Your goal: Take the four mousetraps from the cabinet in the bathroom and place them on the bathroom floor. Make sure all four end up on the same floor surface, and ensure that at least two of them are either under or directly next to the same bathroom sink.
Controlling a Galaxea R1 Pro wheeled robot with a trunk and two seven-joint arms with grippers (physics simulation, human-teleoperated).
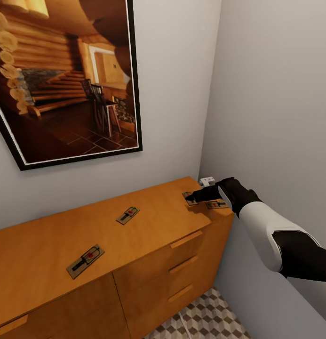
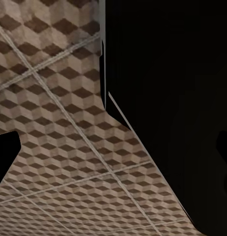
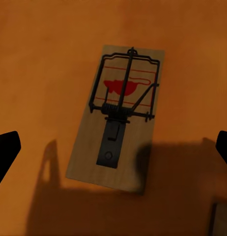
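Four mousetraps on the cabinet (image 1: 50,254) top: nearest at left (image 1: 85,261), a second farther along (image 1: 128,214), two at the far right end (image 1: 217,204), one (image 3: 118,118) directly beneath the right gripper (image 1: 193,197). Fingers spread wide, apparently holding nothing.

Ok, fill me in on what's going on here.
The robot is collecting mousetraps off the top of the cabinet. Its right gripper hovers open over the far right end, above one mousetrap lying flat between its fingertips, not yet gripped; another trap lies just beside it. Two more traps lie further left on the top. The left wrist view looks down at the bathroom floor. No trap is on the floor yet.
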